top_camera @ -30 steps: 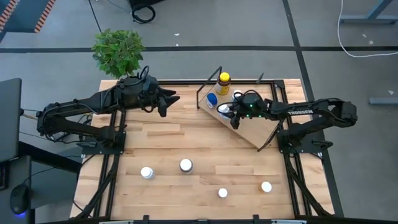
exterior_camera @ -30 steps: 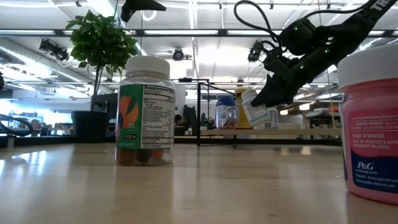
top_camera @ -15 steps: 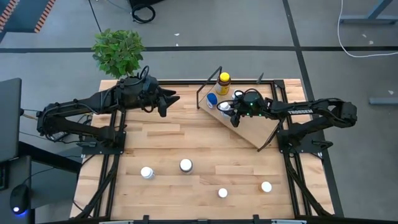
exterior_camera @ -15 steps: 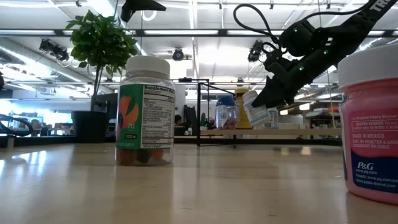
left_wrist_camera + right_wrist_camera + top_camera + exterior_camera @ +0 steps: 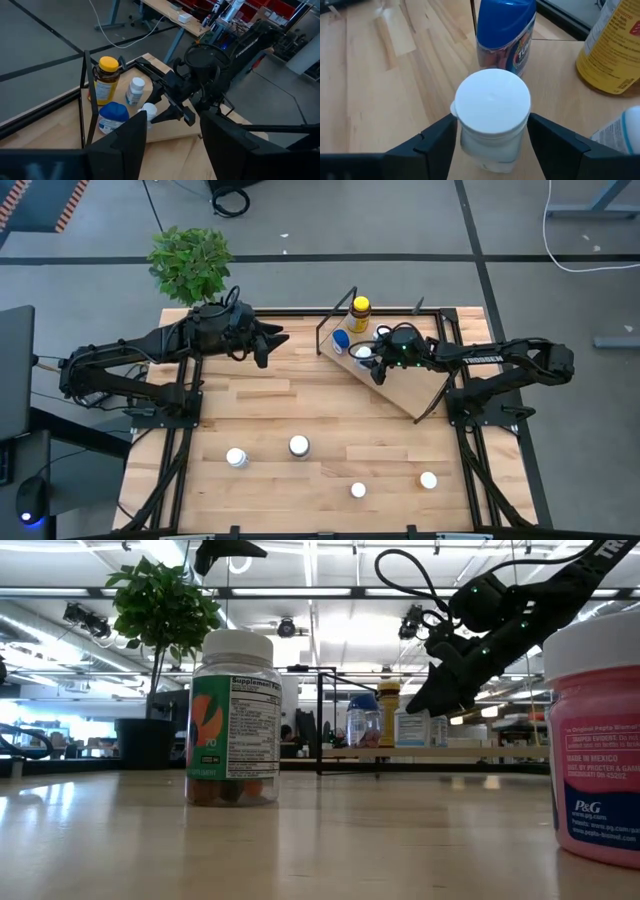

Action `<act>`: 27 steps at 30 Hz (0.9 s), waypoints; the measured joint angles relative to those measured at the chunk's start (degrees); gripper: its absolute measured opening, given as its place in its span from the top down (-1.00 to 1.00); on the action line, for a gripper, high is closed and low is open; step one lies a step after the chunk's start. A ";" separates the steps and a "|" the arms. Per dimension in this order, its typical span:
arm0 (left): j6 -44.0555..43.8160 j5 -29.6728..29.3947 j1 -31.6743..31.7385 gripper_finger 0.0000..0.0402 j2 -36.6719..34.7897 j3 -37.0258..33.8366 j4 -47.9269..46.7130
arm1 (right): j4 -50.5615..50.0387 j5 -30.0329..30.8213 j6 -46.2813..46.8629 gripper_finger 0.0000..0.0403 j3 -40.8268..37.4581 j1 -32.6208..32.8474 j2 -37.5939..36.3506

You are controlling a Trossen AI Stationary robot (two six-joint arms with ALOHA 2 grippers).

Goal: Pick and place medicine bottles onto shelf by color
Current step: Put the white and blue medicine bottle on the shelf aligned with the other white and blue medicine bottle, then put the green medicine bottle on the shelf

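Note:
The shelf [image 5: 400, 385] is a light-wood board on a black wire frame at the table's far right. On it stand a blue-capped bottle [image 5: 506, 30], an amber yellow-capped bottle [image 5: 615, 45] and two white-capped bottles. My right gripper [image 5: 368, 358] is open, its fingers on either side of one white-capped bottle [image 5: 492, 115], which stands upright on its base on the board [image 5: 410, 728]. My left gripper [image 5: 172, 145] waits raised and open at the far left by the plant, with nothing between its fingers. My right gripper comes at the white-capped bottle slanting down from the table's right, a finger [image 5: 437, 142] close on each side of the body below the cap. Whether the fingers touch it I cannot tell. The bottle stands upright on the shelf board.
Several white-capped bottles stand on the table near its front edge [image 5: 236, 457] [image 5: 299, 445] [image 5: 358, 490] [image 5: 428, 479]; two of them show large in the low view [image 5: 232, 720] [image 5: 595, 740]. A potted plant [image 5: 190, 265] stands at the far left corner.
My right gripper's fingers have spread apart without the arm shifting. The white-capped bottle between them leaned over a second ago and now stands upright on the shelf board.

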 joint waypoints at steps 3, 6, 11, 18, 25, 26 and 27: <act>0.00 0.02 0.00 0.05 0.00 0.00 0.00 | -0.19 -1.20 1.20 -0.24 0.00 0.00 -0.01; -0.02 0.02 0.00 0.05 0.00 0.00 0.00 | -1.43 -2.18 2.13 -0.24 0.00 0.00 -0.02; -0.05 0.02 0.00 0.05 0.00 0.00 -0.29 | -2.60 -2.70 4.56 -0.24 0.00 0.00 -0.04; -1.52 0.03 0.00 0.05 0.00 0.00 -1.29 | -6.35 -0.49 4.76 -0.28 0.00 -0.17 -0.11; -1.57 0.02 0.00 0.06 0.00 0.00 -1.29 | -9.25 -3.36 7.61 -0.28 0.00 0.02 -0.11; -1.60 0.02 0.00 0.06 0.00 0.00 -1.29 | -9.29 -3.72 8.14 -0.28 0.00 0.02 -0.11; -1.57 0.04 -0.01 0.06 0.00 0.00 -1.29 | -9.31 -3.89 8.82 -0.28 0.00 0.02 -0.11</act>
